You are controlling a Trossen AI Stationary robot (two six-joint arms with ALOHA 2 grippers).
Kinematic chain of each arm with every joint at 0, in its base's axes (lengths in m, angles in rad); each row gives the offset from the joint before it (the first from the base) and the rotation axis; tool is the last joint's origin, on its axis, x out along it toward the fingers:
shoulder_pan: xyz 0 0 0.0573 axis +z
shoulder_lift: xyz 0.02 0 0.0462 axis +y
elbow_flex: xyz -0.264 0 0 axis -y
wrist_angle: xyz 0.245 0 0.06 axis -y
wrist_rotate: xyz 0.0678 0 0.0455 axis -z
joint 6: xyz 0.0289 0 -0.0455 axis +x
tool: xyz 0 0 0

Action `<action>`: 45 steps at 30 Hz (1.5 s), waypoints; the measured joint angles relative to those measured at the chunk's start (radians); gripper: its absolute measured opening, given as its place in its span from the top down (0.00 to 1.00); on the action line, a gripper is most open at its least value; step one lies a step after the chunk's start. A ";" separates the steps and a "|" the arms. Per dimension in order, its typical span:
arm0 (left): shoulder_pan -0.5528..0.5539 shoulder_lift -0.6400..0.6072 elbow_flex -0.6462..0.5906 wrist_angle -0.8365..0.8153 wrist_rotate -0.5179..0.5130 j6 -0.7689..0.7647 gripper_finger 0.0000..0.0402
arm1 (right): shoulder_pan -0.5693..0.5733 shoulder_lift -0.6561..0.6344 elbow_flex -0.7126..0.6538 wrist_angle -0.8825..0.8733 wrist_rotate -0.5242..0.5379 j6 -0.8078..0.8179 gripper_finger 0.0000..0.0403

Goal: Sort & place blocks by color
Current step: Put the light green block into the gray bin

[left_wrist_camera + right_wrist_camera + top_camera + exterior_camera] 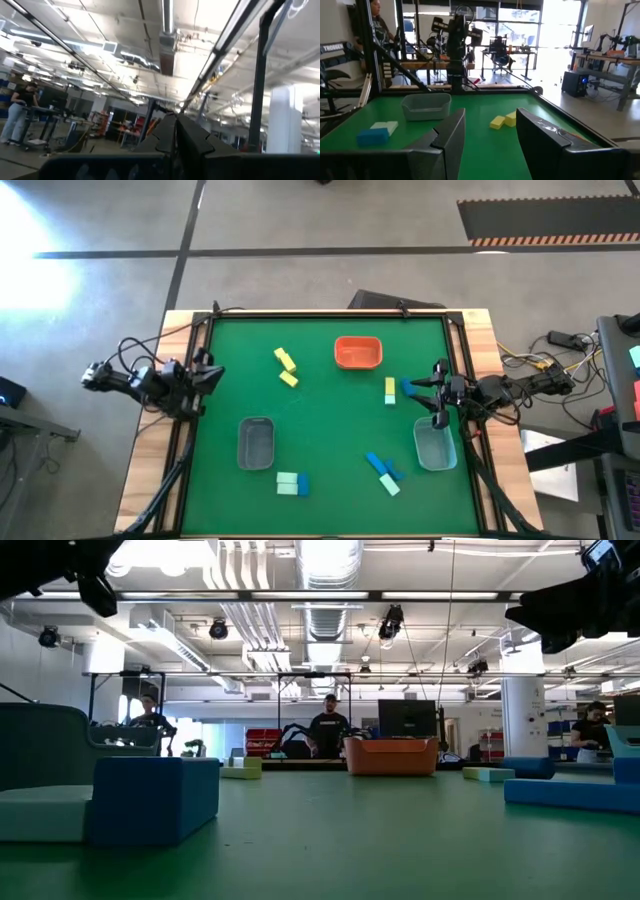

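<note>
Hovering my right tool (437, 418) just beyond the far end of the bin (436, 446) near the desk's right edge, I hold its fingers partly apart with nothing between them. My left tool (207, 376) is moving at the left edge, shut and empty. I judge that I am between blocks: the next move is a fresh pick, and the nearest candidates are the three yellow blocks left of the orange tray, for my left tool. That calls for lowering with the fingers square across one block without nudging its neighbour.

The other blocks lie loose on the desk: a yellow block and a blue one close to my right tool, a mint and blue pair (292, 483) by the near edge, and a blue and mint cluster (383, 471) near the right bin. The orange tray near the far edge looks empty. So does the left bin (255, 442). The right bin is partly hidden under my tool, and I cannot tell whether anything is in it. By my judgement the sorting is hardly begun.
</note>
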 joint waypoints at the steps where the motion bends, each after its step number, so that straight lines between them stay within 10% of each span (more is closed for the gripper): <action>1: 0.000 0.023 0.000 0.038 -0.003 0.001 1.00 | 0.000 0.000 0.000 0.000 0.000 0.000 0.59; 13: 0.000 0.412 0.235 0.045 -0.218 0.007 1.00 | 0.000 0.000 0.000 0.001 0.000 -0.049 0.59; 28: 0.058 0.827 0.641 -0.521 -0.361 -0.135 1.00 | 0.000 0.000 0.001 0.002 0.001 -0.013 0.59; 37: 0.248 1.048 0.877 -1.018 0.093 -0.282 1.00 | 0.000 0.000 0.001 0.002 0.008 -0.034 0.59; 45: 0.391 1.264 1.064 -1.513 0.317 -0.021 1.00 | 0.000 0.000 0.002 0.077 0.165 -0.113 0.59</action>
